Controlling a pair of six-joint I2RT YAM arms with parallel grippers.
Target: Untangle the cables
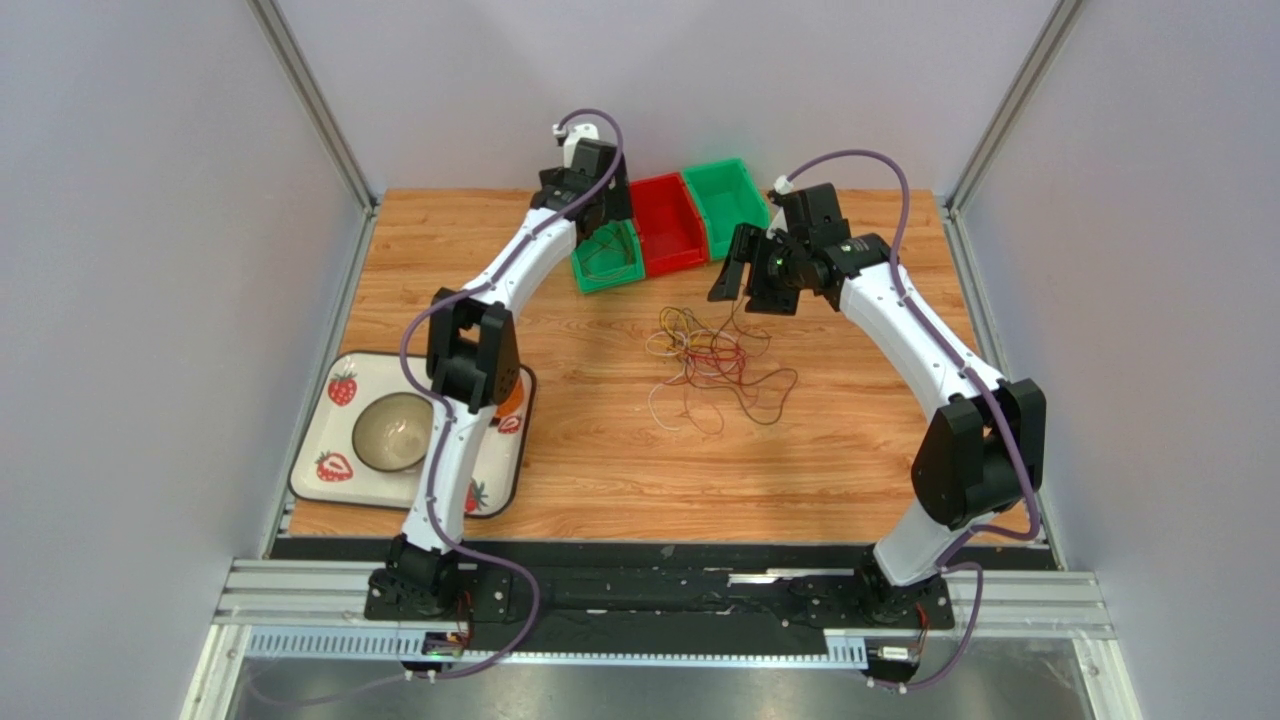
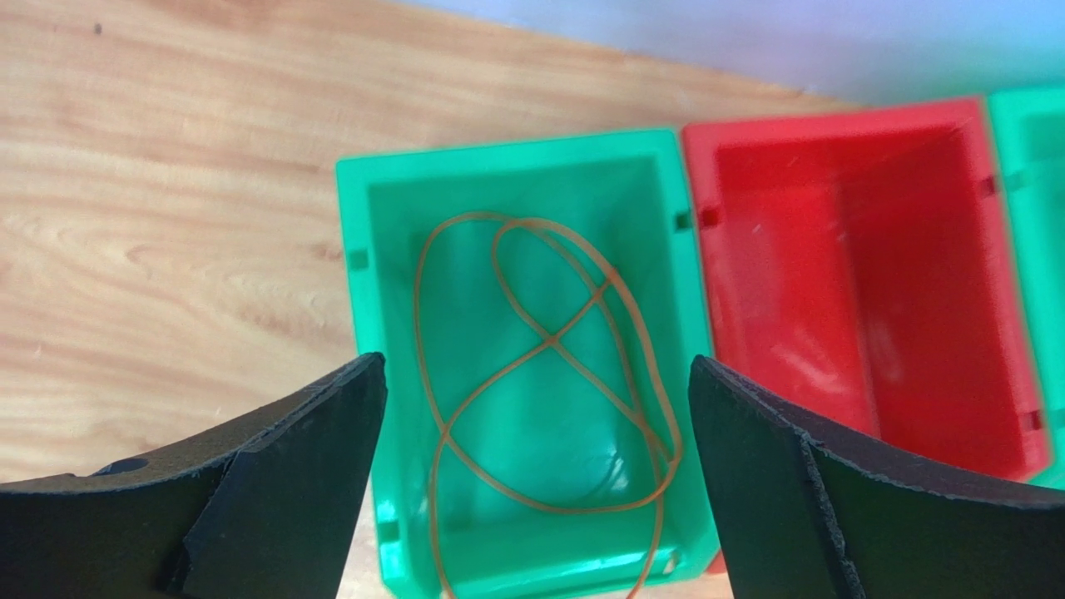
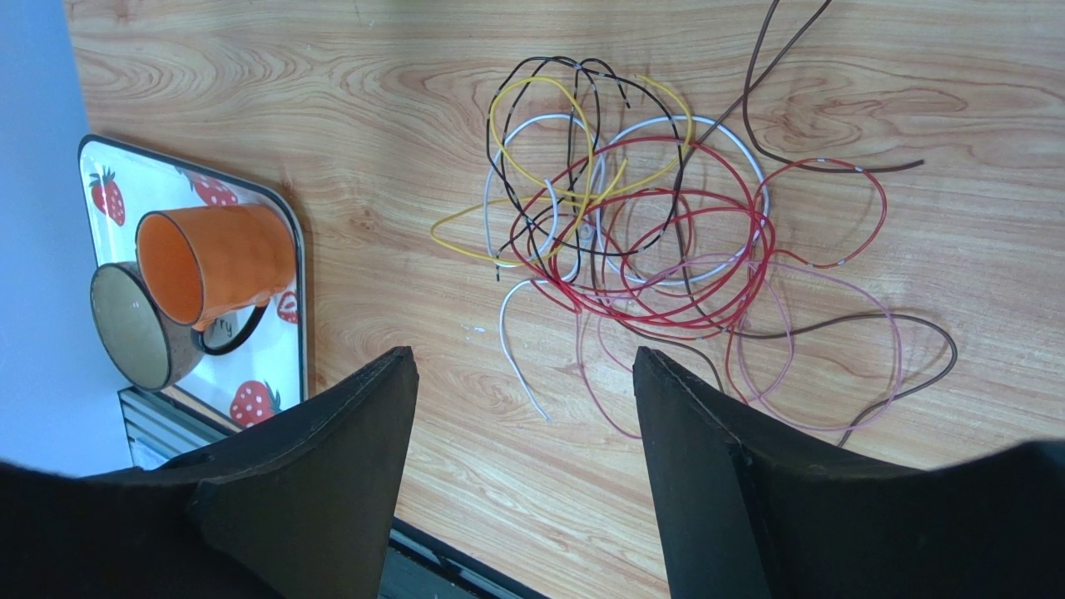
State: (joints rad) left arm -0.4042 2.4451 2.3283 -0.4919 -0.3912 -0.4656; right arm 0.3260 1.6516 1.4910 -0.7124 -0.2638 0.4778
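Pale wood-grain worktop (image 1: pixel 601 465) fills the walled cell. Over its far edge the left hand (image 2: pixel 531 374), fingers spread wide and holding nothing, hangs above a small green plastic bin (image 2: pixel 500 147). One thin orange cable (image 2: pixel 550 343) lies looped inside, likely parked there to keep it clear of the rest. A red plastic bin (image 2: pixel 850 250) stands just beside. The right hand (image 3: pixel 521 362), likewise apart and unladen, looks down on the knot of thin red, yellow, white, black and brown cables (image 3: pixel 650 237) mid-worktop, probably placed to choose a strand.
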